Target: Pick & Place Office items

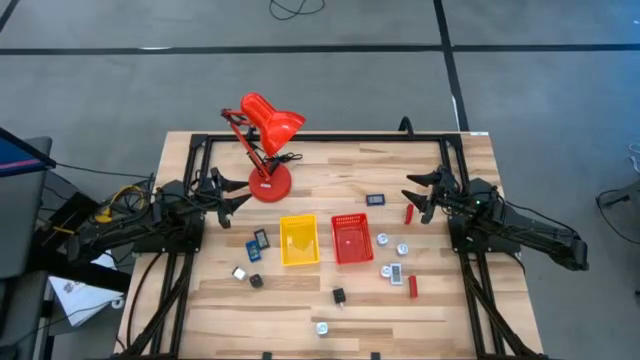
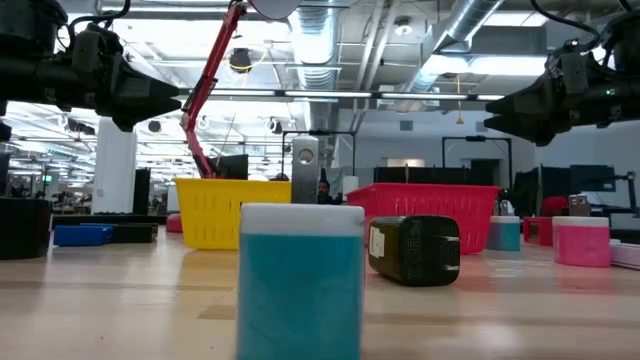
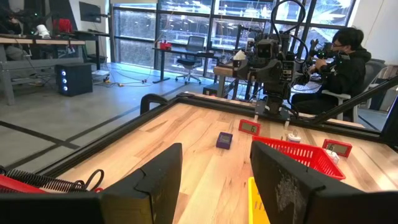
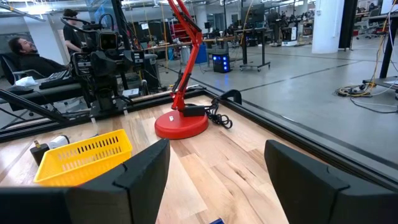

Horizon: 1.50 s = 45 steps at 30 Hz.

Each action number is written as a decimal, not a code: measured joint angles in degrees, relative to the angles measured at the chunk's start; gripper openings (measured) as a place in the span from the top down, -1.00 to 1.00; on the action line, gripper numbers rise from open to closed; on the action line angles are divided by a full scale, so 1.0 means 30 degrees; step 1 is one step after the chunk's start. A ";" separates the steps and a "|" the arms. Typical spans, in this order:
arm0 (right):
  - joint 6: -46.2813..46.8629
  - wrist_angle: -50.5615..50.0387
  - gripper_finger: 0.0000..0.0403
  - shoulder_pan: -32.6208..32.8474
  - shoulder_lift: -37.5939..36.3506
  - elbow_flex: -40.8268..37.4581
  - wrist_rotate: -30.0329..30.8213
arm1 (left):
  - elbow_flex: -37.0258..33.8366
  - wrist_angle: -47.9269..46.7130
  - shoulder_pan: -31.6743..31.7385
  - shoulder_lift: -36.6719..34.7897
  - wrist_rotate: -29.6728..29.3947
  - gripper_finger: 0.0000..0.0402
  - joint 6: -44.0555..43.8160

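Office items [image 1: 397, 271] look light, stiff, prob. slippery, lying flat on bench [image 1: 420, 310] — pinch across short sides; left gripper [image 1: 232, 191] & right gripper [image 1: 418, 194] jaws open, empty.

Overhead looks down at a slant; low sits at tabletop level; wrist cameras face each other across the slatted red plastic tray [image 1: 352, 240].

Worktop [image 1: 420, 170]: pale wood | red lamp [image 1: 270, 183] far left | yellow tray [image 1: 298, 241], red tray [image 1: 351, 239] centre | office items [image 1: 392, 271] scattered around trays
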 joint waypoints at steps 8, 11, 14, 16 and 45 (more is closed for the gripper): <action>0.0000 0.0000 -0.27 0.0004 0.0005 0.0004 0.0003 | 0.0005 0.0000 0.0004 0.0002 0.0001 0.07 0.0000; 0.0000 0.0000 -0.27 0.0004 0.0001 0.0004 0.0000 | 0.0000 0.0000 0.0003 0.0002 0.0000 0.07 0.0000; 0.0000 -0.0005 -0.27 0.0002 0.0003 -0.0003 0.0007 | -0.0002 0.0000 -0.0002 0.0004 0.0002 0.07 -0.0005; 0.0091 -0.0004 -0.27 0.0002 0.0000 -0.0001 0.0000 | 0.0003 0.0000 0.0003 0.0004 0.0002 0.07 -0.0003; 0.1177 0.0007 -0.27 0.0019 0.0002 -0.0003 0.0007 | 0.0004 0.0000 -0.0002 -0.0003 -0.0004 0.07 0.0002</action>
